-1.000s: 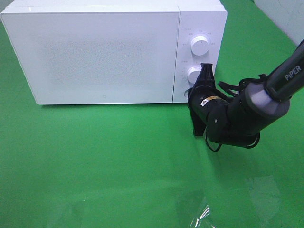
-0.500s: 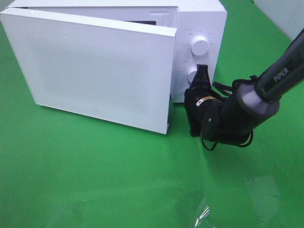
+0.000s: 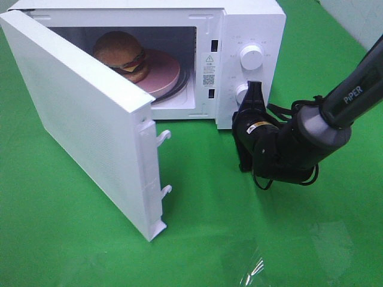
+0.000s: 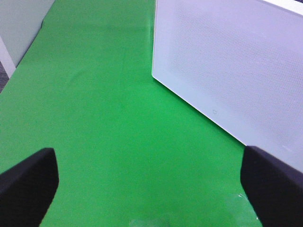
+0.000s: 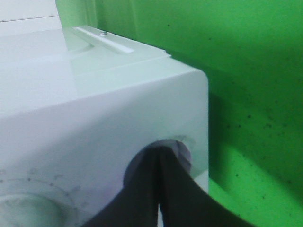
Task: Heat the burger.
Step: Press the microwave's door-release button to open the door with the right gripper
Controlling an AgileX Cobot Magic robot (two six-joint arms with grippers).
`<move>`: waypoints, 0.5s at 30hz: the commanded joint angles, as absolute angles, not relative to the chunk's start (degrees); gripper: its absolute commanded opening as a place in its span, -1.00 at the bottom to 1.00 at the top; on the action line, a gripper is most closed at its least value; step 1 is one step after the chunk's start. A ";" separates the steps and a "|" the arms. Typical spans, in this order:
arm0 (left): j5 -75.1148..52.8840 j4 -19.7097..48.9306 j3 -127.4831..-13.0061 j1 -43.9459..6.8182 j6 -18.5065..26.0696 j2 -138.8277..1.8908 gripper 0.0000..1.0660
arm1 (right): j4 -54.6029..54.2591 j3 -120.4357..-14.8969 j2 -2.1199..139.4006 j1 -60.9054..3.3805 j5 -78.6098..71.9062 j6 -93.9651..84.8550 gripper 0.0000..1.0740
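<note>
Golden-brown and glossy, the burger point(image 3: 121, 55) sits on the pink plate point(image 3: 166, 75) inside the microwave point(image 3: 254, 27), its door point(image 3: 84, 125) open. Expect it to be light, soft and loosely stacked: take hold at the plate rim, not the bun. Your right gripper point(image 3: 256, 88) is pinched closed at the lower knob point(image 3: 243, 94); your left gripper point(image 4: 150, 184) gapes wide, empty.

A white microwave oven point(image 3: 254, 21) stands on the green surface point(image 3: 84, 245) with its door point(image 3: 78, 119) wide open, two latch hooks point(image 3: 164, 136) on the door's free edge, a round pink plate point(image 3: 163, 70) inside, and two white knobs point(image 3: 251, 57) on the panel.
</note>
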State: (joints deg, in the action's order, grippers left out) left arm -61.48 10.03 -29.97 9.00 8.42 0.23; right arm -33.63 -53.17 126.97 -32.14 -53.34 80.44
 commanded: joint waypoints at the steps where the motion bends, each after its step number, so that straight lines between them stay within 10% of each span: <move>1: -61.54 10.31 -29.74 8.59 8.14 0.57 0.81 | -31.57 -55.81 126.85 -30.19 -61.08 79.07 -1.00; 15: -61.54 10.31 -29.74 8.59 8.14 0.57 0.81 | -29.79 -54.72 125.02 -30.31 -56.61 79.41 -1.00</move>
State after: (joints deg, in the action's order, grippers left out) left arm -61.48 10.03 -29.97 9.00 8.42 0.23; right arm -32.14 -52.77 126.11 -31.80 -51.39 80.44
